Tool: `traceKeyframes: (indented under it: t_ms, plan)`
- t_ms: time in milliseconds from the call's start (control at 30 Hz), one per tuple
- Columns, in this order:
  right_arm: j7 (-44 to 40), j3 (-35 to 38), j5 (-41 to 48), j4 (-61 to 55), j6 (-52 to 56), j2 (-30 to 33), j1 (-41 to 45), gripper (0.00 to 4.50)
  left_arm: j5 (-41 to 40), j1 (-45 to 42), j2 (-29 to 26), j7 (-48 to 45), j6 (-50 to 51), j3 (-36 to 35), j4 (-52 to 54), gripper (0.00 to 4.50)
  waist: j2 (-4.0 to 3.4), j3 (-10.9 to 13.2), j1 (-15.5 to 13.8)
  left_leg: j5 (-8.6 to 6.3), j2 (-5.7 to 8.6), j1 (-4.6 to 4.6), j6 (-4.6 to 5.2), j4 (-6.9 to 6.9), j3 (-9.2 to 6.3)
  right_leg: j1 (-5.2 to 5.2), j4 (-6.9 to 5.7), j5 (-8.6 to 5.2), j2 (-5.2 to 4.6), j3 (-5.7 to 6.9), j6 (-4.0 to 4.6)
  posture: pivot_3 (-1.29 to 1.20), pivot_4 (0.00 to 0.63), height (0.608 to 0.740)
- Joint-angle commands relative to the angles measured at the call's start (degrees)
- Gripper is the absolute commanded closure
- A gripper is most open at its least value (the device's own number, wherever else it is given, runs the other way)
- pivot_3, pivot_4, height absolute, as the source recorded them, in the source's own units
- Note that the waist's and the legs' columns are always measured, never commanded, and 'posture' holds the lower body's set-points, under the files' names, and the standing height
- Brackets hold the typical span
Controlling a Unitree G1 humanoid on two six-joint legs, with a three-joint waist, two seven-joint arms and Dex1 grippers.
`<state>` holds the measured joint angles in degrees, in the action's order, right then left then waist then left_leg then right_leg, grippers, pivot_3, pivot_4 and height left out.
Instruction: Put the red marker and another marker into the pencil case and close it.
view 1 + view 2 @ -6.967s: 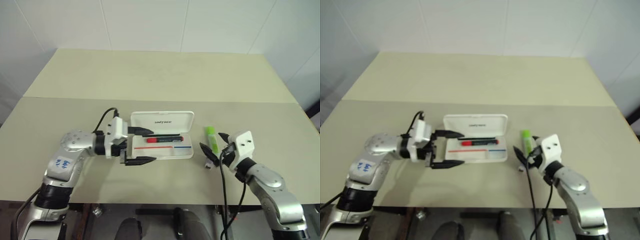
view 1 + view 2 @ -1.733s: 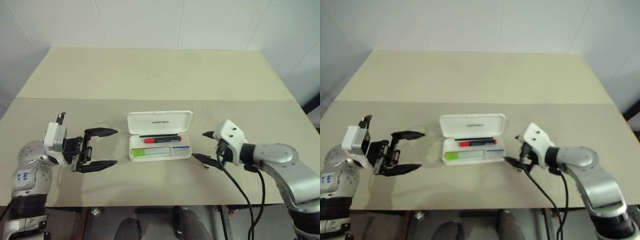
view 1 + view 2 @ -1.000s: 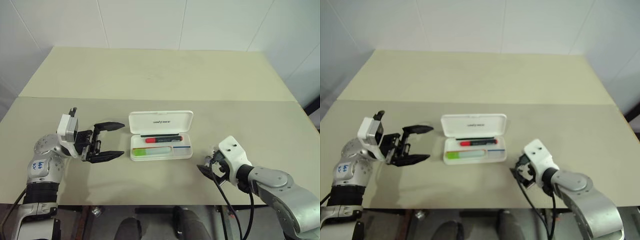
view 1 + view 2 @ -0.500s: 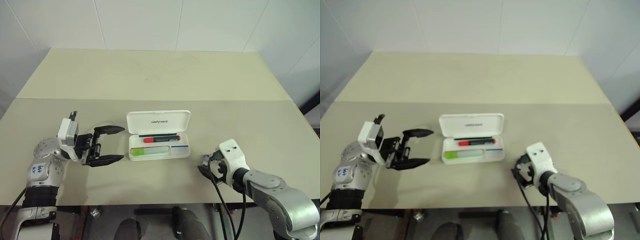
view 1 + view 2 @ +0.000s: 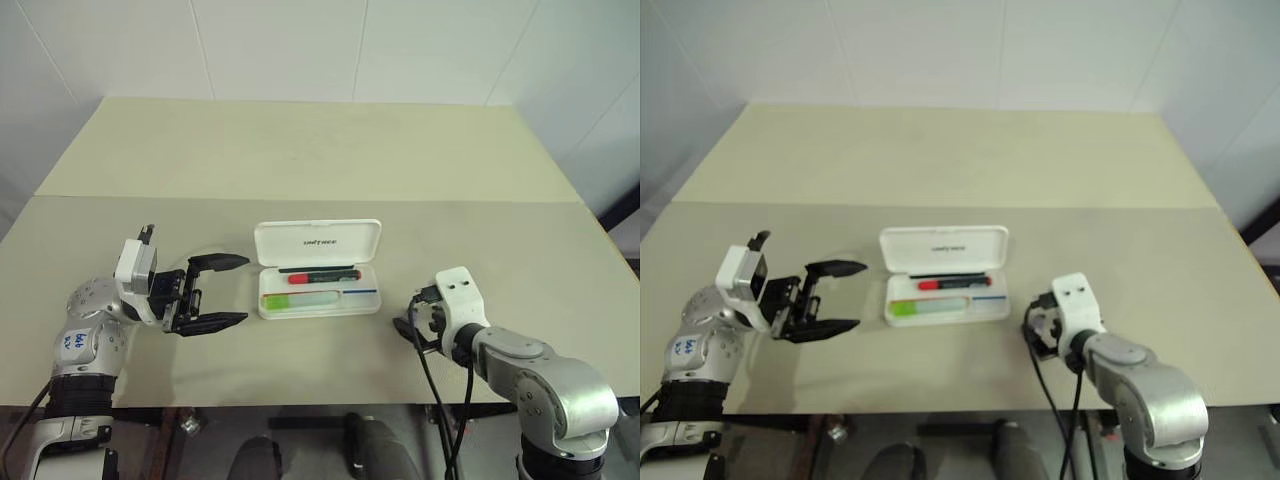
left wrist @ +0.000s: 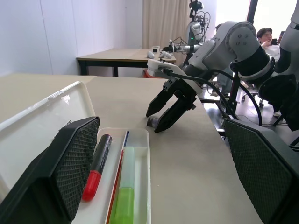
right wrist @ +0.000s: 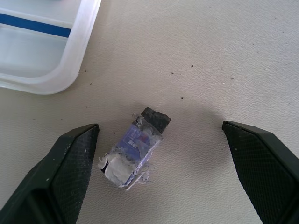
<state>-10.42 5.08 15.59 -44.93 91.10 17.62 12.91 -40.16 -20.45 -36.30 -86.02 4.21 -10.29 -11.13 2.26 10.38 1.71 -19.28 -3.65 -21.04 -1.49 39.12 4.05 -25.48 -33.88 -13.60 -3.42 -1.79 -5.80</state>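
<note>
Tabletop (image 5: 300, 150); both end effectors wide, empty.

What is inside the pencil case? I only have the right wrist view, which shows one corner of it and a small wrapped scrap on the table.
Observer: The red marker and the green highlighter both lie inside the pencil case.
Operator: Is it shut yet?
Observer: No. The lid stands open along the far edge of the tray.
Operator: Where is the left end effector?
Observer: The left end effector is open and holds nothing. It sits to the left of the case, pointing toward it and not touching it.
</note>
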Motion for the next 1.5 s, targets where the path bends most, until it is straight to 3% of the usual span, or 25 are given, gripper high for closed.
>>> traceKeyframes:
  t_ms: [33,133,233,500,600,867,1100,1500]
  plan:
    - [2.04,-0.86,-0.39,0.71,1.4,2.06,-1.46,0.02,-0.69,-0.07,-0.33,-2.62,-0.69,-1.04,1.75,0.0,0.08,-0.07,-0.1,0.0,0.0,0.0,0.0,0.0,0.0,0.0,0.01,0.0,-0.01,0.0,0.0,0.0,0.15,0.74]
    - [2.32,-1.64,0.25,0.23,1.4,2.97,-1.78,0.02,-0.65,-0.02,-0.37,-2.6,-0.72,-1.05,1.76,0.0,0.13,-0.11,-0.14,0.0,0.02,-0.04,0.0,0.0,-0.01,0.0,0.05,-0.02,-0.02,0.01,0.04,0.0,0.15,0.74]
    - [2.69,-2.62,0.98,-0.25,1.4,4.19,-2.26,0.58,-0.63,-0.07,-0.4,-2.57,-0.72,-1.07,1.73,0.0,0.13,-0.11,-0.16,-0.01,0.02,-0.06,0.0,-0.03,-0.01,0.0,0.08,-0.02,-0.02,0.01,0.03,0.0,0.15,0.74]
    - [3.03,-2.77,4.2,-1.24,1.4,6.32,-2.69,3.31,-0.54,-0.03,-0.44,-2.44,-0.78,-1.09,1.73,0.0,0.14,-0.12,-0.49,-0.03,0.1,-0.16,0.02,-0.04,-0.08,0.01,0.19,-0.02,-0.1,0.05,0.03,0.0,0.15,0.74]
    - [3.18,-2.6,5.29,-1.26,1.4,6.82,-2.52,4.13,-0.57,0.06,-0.46,-2.41,-0.82,-1.18,1.78,0.0,0.15,-0.13,-0.71,-0.04,0.14,-0.17,0.04,-0.04,-0.07,0.02,0.24,-0.02,-0.13,0.04,0.03,0.0,0.15,0.74]
    - [-2.15,-2.84,8.63,-0.85,0.95,12.77,5.47,4.13,-0.79,0.09,-0.39,-2.48,-0.72,-1.24,1.94,0.0,0.1,-0.09,-1.0,-0.05,0.15,-0.18,0.05,-0.04,-0.02,0.01,0.3,-0.23,-0.15,0.01,0.4,0.0,0.15,0.74]
    - [-11.8,-7.52,10.65,0.8,-9.89,23.17,12.04,4.13,-1.01,0.02,-0.23,-2.76,-0.55,-1.24,2.1,0.0,-0.12,0.04,-0.21,-0.06,0.0,-0.16,0.06,-0.24,-0.1,-0.09,0.21,-0.24,0.03,0.09,0.4,0.0,0.15,0.74]
    - [-29.19,-25.27,4.68,10.72,-34.38,30.99,21.2,4.13,-1.44,2.71,-0.22,-2.64,-0.1,-1.17,5.19,0.0,-0.23,0.12,-0.05,-0.07,-0.01,-0.18,0.09,-0.23,-0.04,-0.11,0.23,-0.23,0.02,0.08,0.37,0.0,0.15,0.74]
